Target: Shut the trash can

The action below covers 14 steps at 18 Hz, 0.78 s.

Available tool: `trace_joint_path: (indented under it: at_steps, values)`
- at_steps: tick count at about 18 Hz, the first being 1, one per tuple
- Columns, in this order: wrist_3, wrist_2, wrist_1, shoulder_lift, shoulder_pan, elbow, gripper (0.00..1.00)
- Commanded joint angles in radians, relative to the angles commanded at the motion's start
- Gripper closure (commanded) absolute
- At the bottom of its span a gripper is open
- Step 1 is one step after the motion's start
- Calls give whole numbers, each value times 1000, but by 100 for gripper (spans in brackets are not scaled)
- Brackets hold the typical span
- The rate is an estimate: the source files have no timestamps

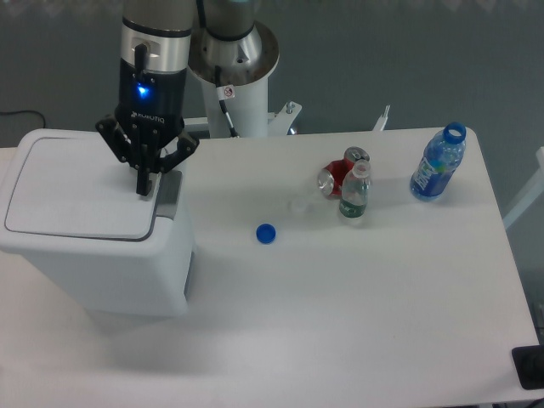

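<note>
Camera view: pincer (pixel 143 184), pressed together, hangs over the trash can's (pixel 93 246) lid's right edge.

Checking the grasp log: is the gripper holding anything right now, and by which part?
Nothing is held. The gripper, fingers together, is over the right edge of the trash can lid.

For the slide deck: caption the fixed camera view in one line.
UR5e gripper poised, fingers together, over the right edge of the trash can, lid down flat; bottles, cans and a blue cap nearby.
</note>
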<state>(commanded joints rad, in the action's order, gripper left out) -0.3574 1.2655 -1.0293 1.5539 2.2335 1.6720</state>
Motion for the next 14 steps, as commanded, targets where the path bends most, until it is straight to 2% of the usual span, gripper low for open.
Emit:
trace_joint_path:
  at_steps: [14]
  values:
    - [-2, 0, 3, 9, -3, 6, 89]
